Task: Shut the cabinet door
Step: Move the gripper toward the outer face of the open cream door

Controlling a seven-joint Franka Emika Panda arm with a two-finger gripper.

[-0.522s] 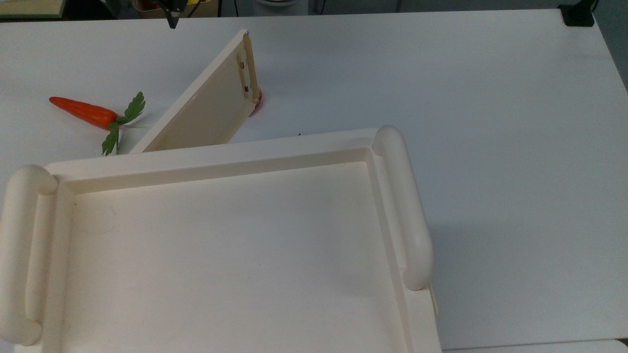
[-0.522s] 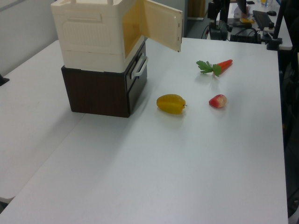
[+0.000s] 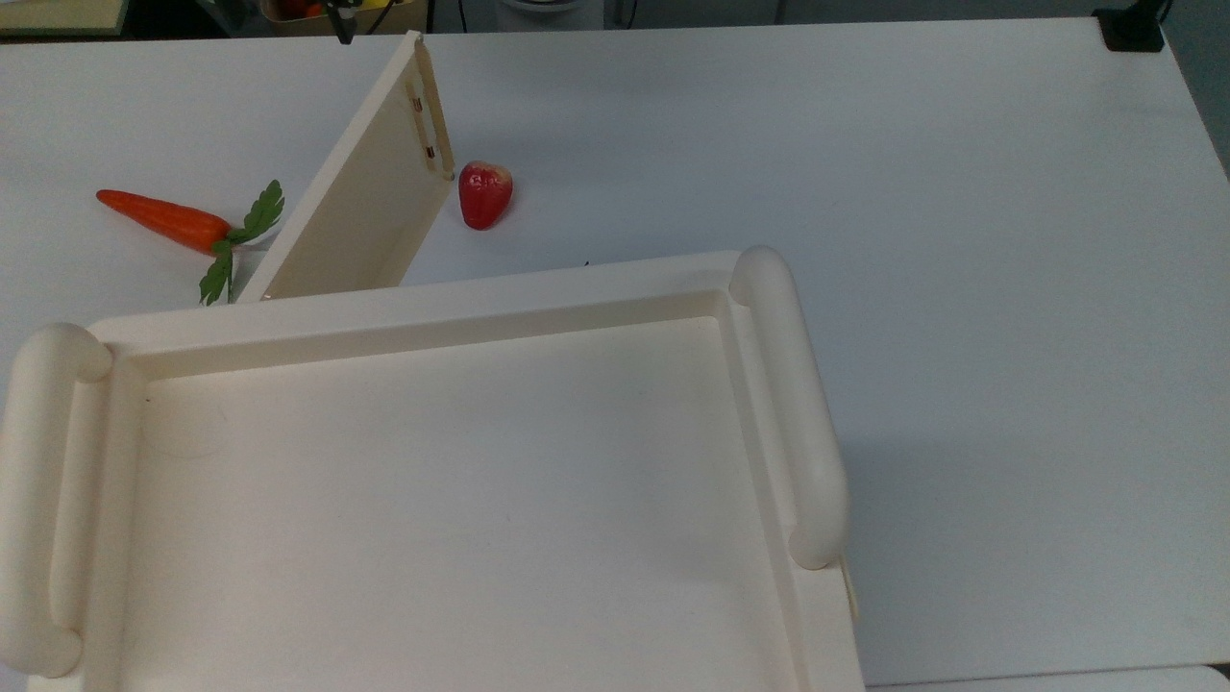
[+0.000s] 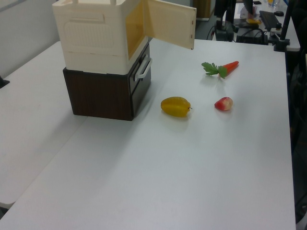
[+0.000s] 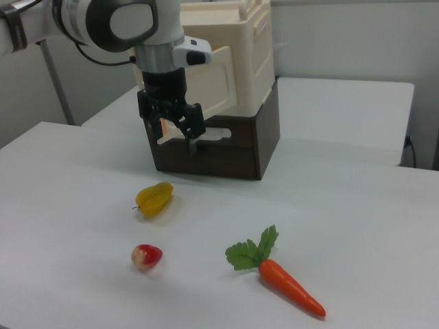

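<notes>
The cabinet (image 3: 452, 481) is a cream-white unit with a recessed tray top and a tube rail on each side; it stands on a dark brown drawer base (image 4: 103, 93). Its cabinet door (image 3: 360, 192) stands wide open, angled toward the top view's upper left, with the slim bar handle (image 3: 429, 120) on the drawer base below it. The same door (image 4: 170, 24) juts out toward the left view's right. In the right view my gripper (image 5: 178, 137) hangs from the white arm (image 5: 123, 20), pointing down, just in front of the door's (image 5: 216, 86) free edge.
On the white table lie a carrot (image 3: 168, 219) beside the door, a red fruit (image 3: 484, 194) near the door's free edge, and a yellow fruit (image 4: 175, 106) in front of the drawer base. Dark equipment (image 4: 225, 21) stands beyond the table's far end in the left view.
The door has swung wider open, toward the top view's left, uncovering the red fruit it half hid before. The fruits and carrot have not moved.
</notes>
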